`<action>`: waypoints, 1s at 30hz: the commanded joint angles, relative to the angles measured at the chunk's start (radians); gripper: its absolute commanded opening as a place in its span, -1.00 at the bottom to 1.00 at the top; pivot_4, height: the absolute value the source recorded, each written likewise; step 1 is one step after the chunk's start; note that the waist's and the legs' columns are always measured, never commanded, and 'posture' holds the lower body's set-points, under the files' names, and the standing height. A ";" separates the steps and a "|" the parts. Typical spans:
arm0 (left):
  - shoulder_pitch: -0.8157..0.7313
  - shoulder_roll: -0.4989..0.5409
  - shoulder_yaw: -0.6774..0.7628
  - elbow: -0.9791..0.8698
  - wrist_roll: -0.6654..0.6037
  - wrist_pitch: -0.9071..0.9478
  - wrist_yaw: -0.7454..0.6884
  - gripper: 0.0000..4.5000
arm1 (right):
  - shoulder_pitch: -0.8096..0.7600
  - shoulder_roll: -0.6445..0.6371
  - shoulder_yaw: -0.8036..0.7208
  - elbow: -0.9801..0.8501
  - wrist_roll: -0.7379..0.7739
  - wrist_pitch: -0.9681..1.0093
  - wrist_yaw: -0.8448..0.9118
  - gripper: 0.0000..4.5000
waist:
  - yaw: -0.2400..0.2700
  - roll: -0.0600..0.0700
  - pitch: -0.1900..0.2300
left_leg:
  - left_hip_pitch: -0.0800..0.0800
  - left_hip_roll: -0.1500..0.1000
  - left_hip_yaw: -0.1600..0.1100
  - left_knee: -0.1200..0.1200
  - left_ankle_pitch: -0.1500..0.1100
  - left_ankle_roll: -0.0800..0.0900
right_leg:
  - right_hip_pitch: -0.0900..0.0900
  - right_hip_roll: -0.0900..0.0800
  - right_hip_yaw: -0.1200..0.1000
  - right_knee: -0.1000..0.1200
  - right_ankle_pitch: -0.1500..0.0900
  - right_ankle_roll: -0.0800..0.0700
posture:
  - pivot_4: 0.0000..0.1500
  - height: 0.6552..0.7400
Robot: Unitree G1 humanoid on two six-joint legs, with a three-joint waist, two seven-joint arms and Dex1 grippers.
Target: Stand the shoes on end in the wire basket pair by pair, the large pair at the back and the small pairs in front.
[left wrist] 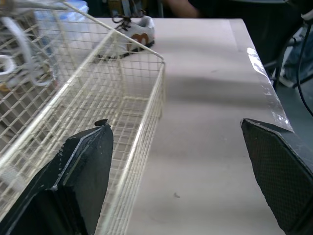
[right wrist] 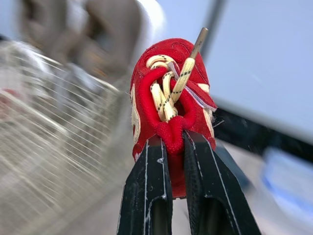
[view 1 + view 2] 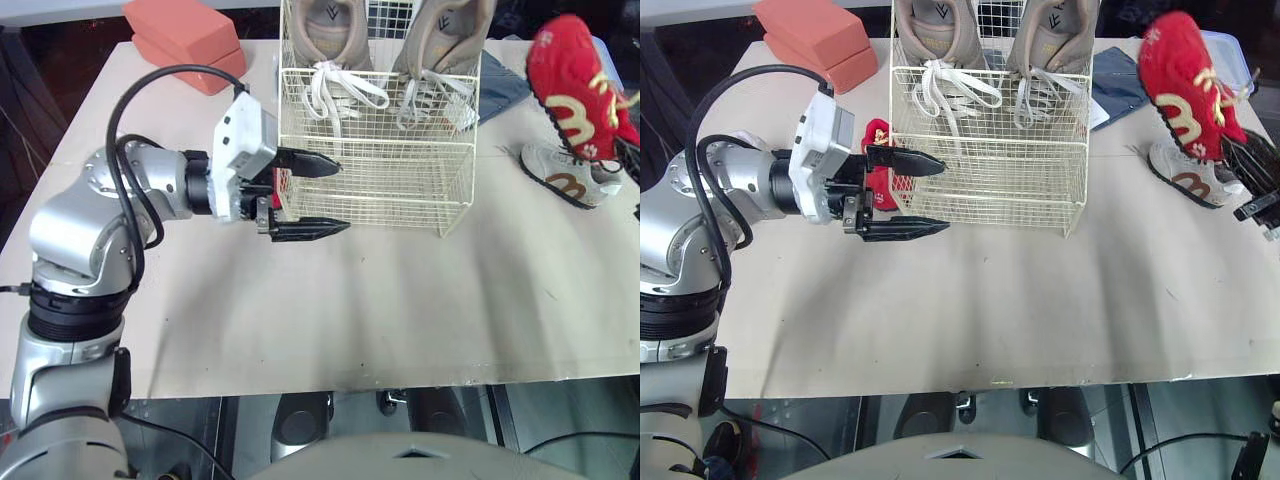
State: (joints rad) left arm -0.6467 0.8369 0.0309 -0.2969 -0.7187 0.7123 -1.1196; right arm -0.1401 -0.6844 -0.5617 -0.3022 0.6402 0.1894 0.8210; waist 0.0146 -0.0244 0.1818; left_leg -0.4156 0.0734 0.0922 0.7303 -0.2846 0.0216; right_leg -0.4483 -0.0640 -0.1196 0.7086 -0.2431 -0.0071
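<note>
On the table [image 3: 400, 320], two stacked salmon-pink blocks [image 3: 185, 40] sit back left and a blue cloth [image 3: 505, 85] back right.

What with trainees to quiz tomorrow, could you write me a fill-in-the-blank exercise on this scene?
1. The right gripper is shut on a shoe whose colour is ____.
2. The two beige sneakers stand in the ____ compartment of the wire basket.
3. The left gripper, hovering beside the wire basket, is ____.
Missing words: red; back; open.
</note>
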 commanded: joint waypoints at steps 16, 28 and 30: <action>-0.035 0.137 0.131 0.106 -0.115 0.047 -0.219 1.00 | -0.117 -0.202 0.333 -0.196 -0.180 -0.289 0.390 -0.98 | 0.000 0.000 0.000 | -0.002 0.000 -0.001 -0.001 0.000 0.000 | 0.001 0.000 -0.002 -0.006 0.000 0.000 | 1.00 -0.27; -0.089 0.074 -0.062 0.078 0.014 0.003 -0.211 1.00 | -0.442 -0.128 0.543 0.040 -0.468 -0.897 0.383 -0.98 | 0.000 0.000 0.001 | -0.002 0.000 0.000 -0.001 0.000 0.000 | 0.000 0.000 -0.001 -0.006 0.000 0.000 | 1.00 -0.27; -0.106 0.068 -0.089 0.101 0.057 -0.018 -0.211 1.00 | -0.467 -0.116 0.560 0.062 -0.475 -0.953 0.365 -0.98 | 0.000 0.000 0.001 | -0.002 0.000 0.001 -0.001 0.000 0.000 | 0.000 0.000 -0.002 -0.006 0.000 0.000 | 1.00 -0.27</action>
State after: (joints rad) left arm -0.7257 0.9014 -0.0588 -0.1967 -0.6899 0.7228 -1.3271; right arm -0.5847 -0.8025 0.0068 -0.2389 0.1559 -0.7107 1.2172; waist 0.0144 -0.0243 0.1828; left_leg -0.4177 0.0732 0.0929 0.7297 -0.2843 0.0211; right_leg -0.4480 -0.0640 -0.1213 0.7030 -0.2428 -0.0070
